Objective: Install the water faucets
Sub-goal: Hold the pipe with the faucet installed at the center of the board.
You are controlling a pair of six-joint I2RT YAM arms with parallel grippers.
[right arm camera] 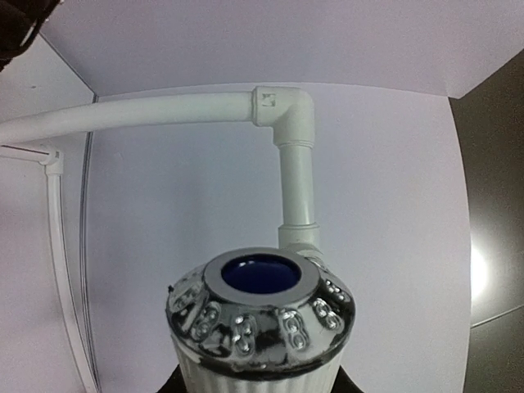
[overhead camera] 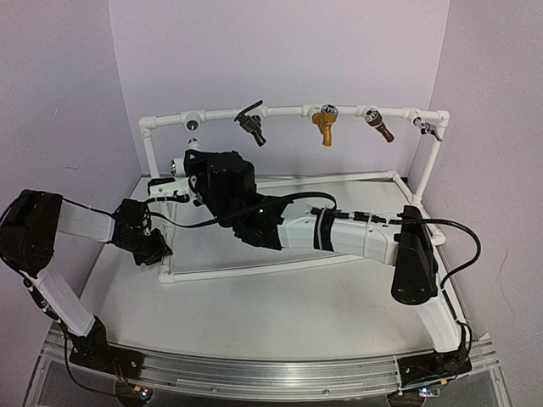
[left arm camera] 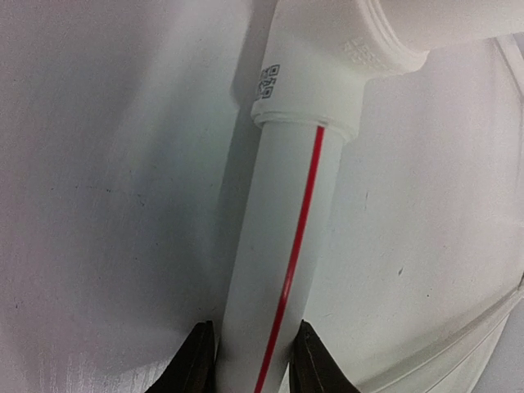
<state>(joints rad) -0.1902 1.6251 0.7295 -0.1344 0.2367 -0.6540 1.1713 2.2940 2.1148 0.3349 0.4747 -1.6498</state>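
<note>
The black faucet [overhead camera: 251, 121] hangs from the top bar of the white pipe frame [overhead camera: 280, 111]. My right gripper [overhead camera: 192, 172] is shut on the white faucet [overhead camera: 180, 165], just below an open tee fitting [overhead camera: 196, 119] at the bar's left end. In the right wrist view the white faucet [right arm camera: 258, 327] fills the bottom, its round chrome knob end with a blue centre facing the camera; the right gripper [right arm camera: 260, 390] is almost hidden under it. My left gripper [overhead camera: 160, 251] clamps the frame's left base pipe [left arm camera: 282, 262], which carries a red stripe, with a finger on each side of the pipe.
A gold tap [overhead camera: 326, 125], a brown tap [overhead camera: 379, 125] and a small grey tap [overhead camera: 428, 127] hang further right on the top bar. An elbow fitting [left arm camera: 319, 74] sits just beyond the left gripper. The frame's left upright [right arm camera: 296, 192] stands behind the held faucet. Purple walls enclose the table.
</note>
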